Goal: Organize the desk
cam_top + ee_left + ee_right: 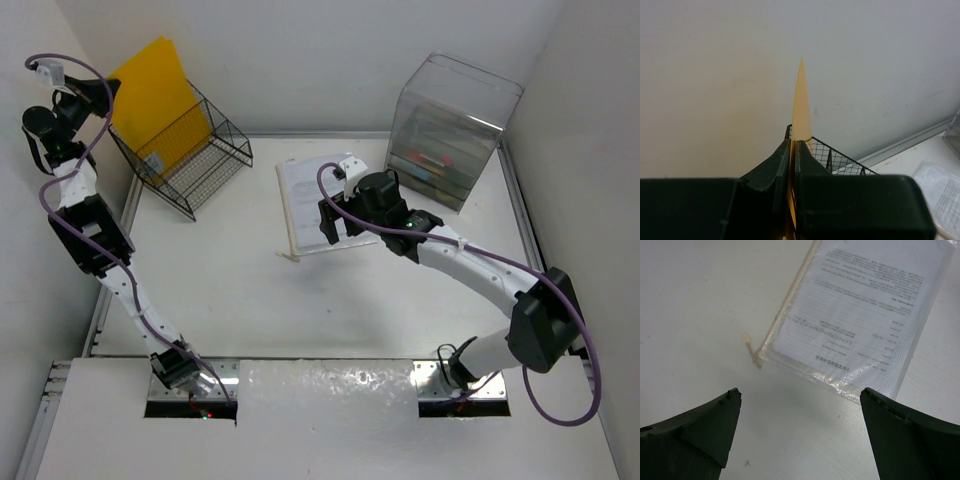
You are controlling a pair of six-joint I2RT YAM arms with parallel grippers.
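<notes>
The desk (250,300) is a white tabletop with silver rails. My left gripper (100,95) is raised at the far left and shut on a yellow folder (152,88), which stands upright in the black wire rack (195,160). The left wrist view shows the folder's edge (801,100) pinched between the fingers of the left gripper (793,142). My right gripper (333,225) is open and empty. It hovers at the near edge of a clear mesh pouch (310,200) holding a printed sheet. In the right wrist view that gripper (800,392) is over bare desk just short of the pouch (860,315).
A clear plastic drawer box (452,135) with coloured items stands at the back right. The pouch's zip pull (747,342) sticks out at its corner. White walls close in the back and both sides. A corner of the rack (840,160) shows in the left wrist view.
</notes>
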